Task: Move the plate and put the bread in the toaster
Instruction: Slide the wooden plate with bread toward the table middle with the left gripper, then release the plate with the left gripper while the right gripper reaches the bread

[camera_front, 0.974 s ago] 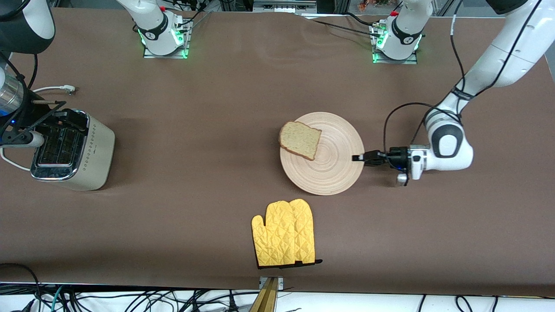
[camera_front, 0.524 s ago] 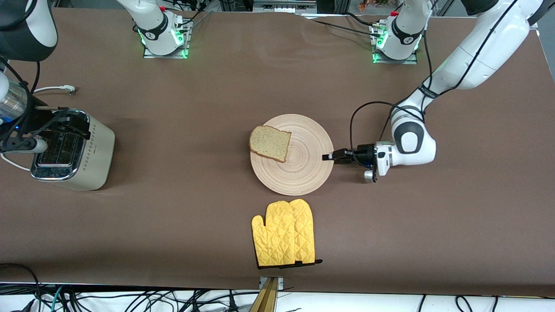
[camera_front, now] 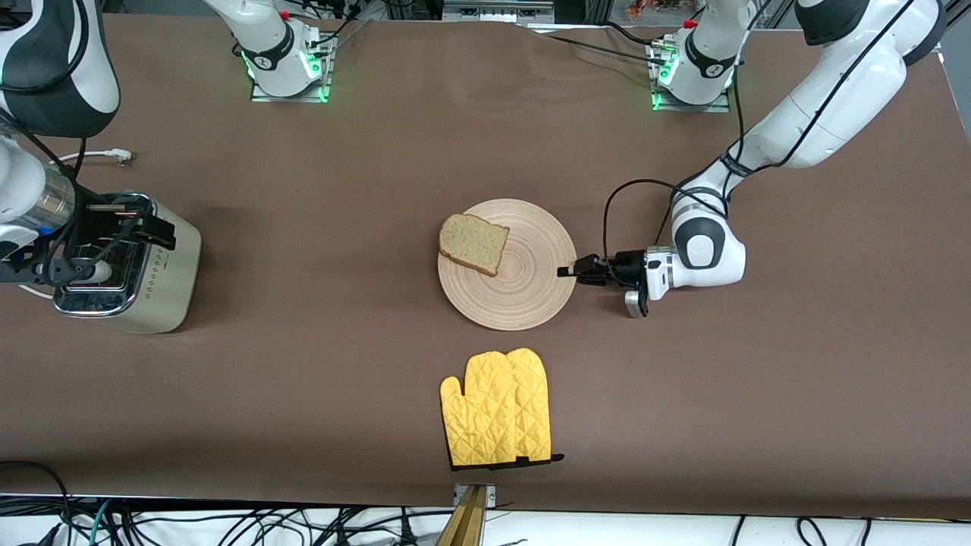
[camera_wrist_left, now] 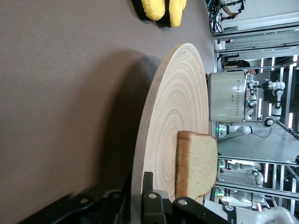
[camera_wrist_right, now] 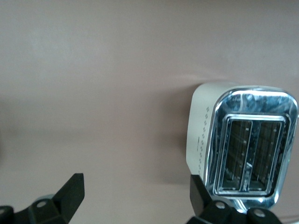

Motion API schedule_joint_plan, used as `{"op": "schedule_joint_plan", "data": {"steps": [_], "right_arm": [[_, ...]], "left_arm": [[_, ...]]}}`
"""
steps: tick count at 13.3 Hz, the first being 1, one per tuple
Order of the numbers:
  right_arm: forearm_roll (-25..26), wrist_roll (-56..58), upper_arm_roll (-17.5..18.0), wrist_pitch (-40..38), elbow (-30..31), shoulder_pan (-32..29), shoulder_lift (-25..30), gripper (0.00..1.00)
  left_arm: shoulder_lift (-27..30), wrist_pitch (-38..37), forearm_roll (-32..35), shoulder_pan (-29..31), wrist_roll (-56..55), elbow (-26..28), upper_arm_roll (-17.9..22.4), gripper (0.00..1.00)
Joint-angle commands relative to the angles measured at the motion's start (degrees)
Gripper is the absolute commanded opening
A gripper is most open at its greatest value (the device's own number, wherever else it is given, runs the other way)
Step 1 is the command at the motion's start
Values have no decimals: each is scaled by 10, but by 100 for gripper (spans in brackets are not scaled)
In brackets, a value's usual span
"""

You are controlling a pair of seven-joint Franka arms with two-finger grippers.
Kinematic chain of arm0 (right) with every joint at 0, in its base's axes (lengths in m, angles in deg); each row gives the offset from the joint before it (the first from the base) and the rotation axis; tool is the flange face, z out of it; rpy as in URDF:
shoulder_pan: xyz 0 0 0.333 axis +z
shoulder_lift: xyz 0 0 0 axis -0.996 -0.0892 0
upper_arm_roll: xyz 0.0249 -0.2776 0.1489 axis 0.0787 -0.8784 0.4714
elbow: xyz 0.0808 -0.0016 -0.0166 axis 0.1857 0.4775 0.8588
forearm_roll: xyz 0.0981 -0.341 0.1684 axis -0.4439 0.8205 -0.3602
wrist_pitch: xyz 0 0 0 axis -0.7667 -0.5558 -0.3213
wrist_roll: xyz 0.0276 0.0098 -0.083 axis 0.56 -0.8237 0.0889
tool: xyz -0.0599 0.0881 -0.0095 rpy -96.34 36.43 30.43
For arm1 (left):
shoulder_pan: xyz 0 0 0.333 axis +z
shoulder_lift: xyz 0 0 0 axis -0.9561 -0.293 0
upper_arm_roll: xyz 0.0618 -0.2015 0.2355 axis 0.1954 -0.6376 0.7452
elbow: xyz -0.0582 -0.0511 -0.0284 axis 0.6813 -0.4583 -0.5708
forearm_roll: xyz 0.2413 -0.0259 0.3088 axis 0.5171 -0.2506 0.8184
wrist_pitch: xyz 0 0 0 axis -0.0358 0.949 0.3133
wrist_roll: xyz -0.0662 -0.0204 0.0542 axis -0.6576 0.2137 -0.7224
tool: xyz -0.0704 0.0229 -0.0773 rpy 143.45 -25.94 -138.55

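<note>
The round wooden plate [camera_front: 507,265] lies mid-table with the bread slice [camera_front: 473,243] on its rim toward the right arm's end. My left gripper [camera_front: 565,272] is shut on the plate's rim at the left arm's end, low at table level. In the left wrist view the plate [camera_wrist_left: 175,121] runs edge-on between the fingers [camera_wrist_left: 148,183] and the bread [camera_wrist_left: 196,163] lies on it. The cream toaster [camera_front: 121,262] stands at the right arm's end. My right gripper [camera_front: 114,220] hangs open over it; the right wrist view shows the toaster [camera_wrist_right: 245,149] and its two empty slots.
A yellow oven mitt [camera_front: 497,407] lies nearer the front camera than the plate. The toaster's white cord [camera_front: 98,155] trails on the table toward the robots' bases. The arm bases [camera_front: 284,53] stand along the table's edge.
My left gripper has carried the plate with the bread toward the right arm's end of the table, most of it in the first half second. The right arm has shifted slightly over the toaster.
</note>
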State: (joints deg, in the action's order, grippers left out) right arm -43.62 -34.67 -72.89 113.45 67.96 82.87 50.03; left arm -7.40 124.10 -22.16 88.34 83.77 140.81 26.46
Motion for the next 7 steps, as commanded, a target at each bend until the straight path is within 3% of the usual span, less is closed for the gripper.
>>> {"op": "schedule_joint_plan", "data": {"steps": [1, 2, 7], "right_arm": [[-1, -4, 3, -25, -9, -1, -6, 100], [-3, -5, 4, -21, -8, -1, -12, 100], [-89, -77, 7, -16, -5, 10, -36, 100]], "left_arm": [[11, 31, -65, -18, 34, -3, -4, 95], [18, 31, -73, -16, 31, -3, -5, 100], [47, 28, -64, 21, 12, -2, -1, 100]]}}
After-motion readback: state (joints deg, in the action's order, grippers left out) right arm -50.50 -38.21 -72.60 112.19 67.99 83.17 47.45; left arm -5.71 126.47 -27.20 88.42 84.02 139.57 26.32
